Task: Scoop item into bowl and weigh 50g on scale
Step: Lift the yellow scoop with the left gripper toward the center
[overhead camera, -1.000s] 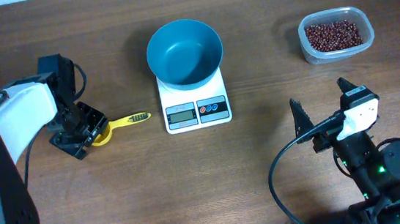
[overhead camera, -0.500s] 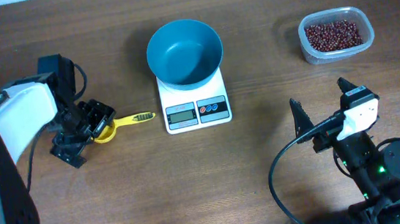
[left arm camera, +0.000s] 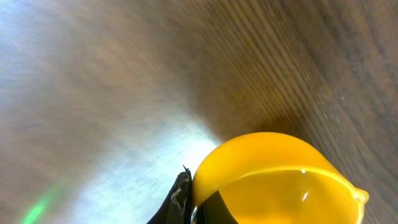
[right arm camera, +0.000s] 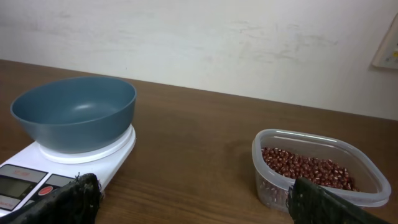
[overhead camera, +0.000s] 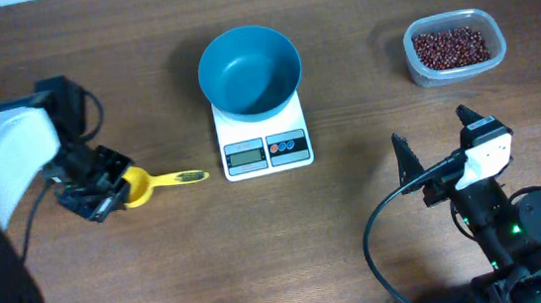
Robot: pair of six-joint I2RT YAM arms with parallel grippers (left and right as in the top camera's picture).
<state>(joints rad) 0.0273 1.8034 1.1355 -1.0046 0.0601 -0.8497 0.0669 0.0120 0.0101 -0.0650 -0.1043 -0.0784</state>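
At the left of the overhead view, the left gripper (overhead camera: pixel 112 186) pinches the cup wall of a yellow plastic measuring scoop (overhead camera: pixel 142 189), low over the brown wooden table (overhead camera: pixel 290 254). At upper centre, the round blue plastic bowl (overhead camera: pixel 249 69) sits on the small white square scale (overhead camera: pixel 265 144). At lower right, the right gripper (overhead camera: pixel 436 141) hangs with fingers spread. At upper right, dark red-brown beans (overhead camera: pixel 450 47) fill a clear plastic tub (overhead camera: pixel 415 70).

One bowl (overhead camera: pixel 249 70), one scale (overhead camera: pixel 265 153), one yellow scoop (overhead camera: pixel 144 184) and one clear tub (overhead camera: pixel 457 75) of many beans (overhead camera: pixel 450 48) are counted on the counter (overhead camera: pixel 359 242).
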